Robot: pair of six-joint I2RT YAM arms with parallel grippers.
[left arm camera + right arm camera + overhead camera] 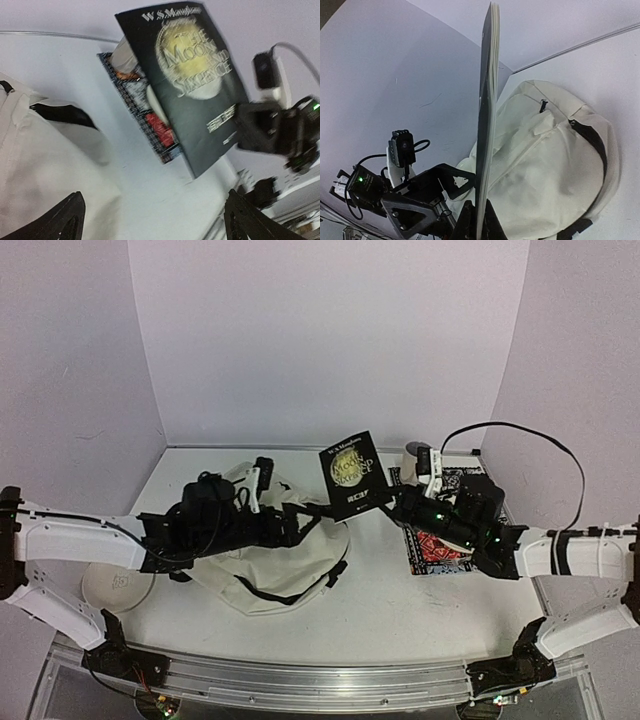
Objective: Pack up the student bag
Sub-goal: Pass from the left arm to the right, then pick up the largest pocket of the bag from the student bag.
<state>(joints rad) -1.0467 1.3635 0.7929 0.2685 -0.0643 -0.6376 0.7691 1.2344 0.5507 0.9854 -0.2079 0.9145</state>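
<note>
The bag (285,565) lies slumped on the bench (400,610), left of the bench's middle. It is cream cloth with black zip lines and black strap ends. In the right wrist view the bag (555,165) shows a black strap curving along its side.

The left end effector (305,523) hangs over the right upper part of the bag. Its fingers are spread wide and nothing is between them. In the left wrist view the two dark fingertips (67,220) stand far apart at the lower edge, with the bag's cloth (45,165) under the left one.

Just right of the bag and above it, a dark book (352,475) is held up in the air, clear of the bench. The right end effector (380,502) pinches it at its lower right corner, fingers pressed together on it. The cover faces the left wrist camera, which shows the book (195,85) with a pale moon on it. In the right wrist view the book (487,100) is edge-on, between that camera and the bag.

Further right of the bag, a patterned mat (435,545) lies flat on the bench under the right arm. On the bag's far left a round white disc (115,588) lies on the bench.
</note>
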